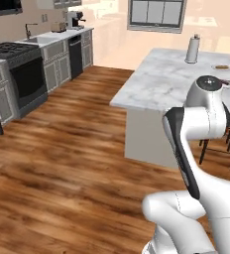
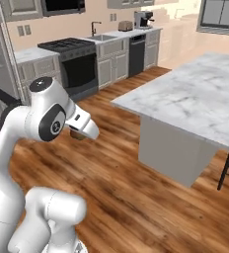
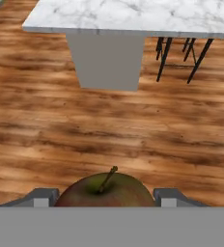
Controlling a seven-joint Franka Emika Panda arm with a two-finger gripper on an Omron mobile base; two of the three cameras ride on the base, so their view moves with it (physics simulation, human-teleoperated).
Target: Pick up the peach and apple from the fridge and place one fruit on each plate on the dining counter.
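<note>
Apple [image 3: 106,191] in hand [image 3: 105,197], dining counter [image 3: 133,17] ahead

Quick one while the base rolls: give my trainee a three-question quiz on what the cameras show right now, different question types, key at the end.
1. True or false: the gripper is shut on the apple.
2. Multiple choice: in the hand view, what lies ahead of the apple, beyond the wooden floor? A) an open fridge B) the dining counter with stools C) a sink
3. Fill in: on the dining counter in the left base view stands an upright ____.

Key: 1 true, its fingers sit on either side of the fruit, stem pointing up the picture. 2 B. 3 paper towel roll.
</note>
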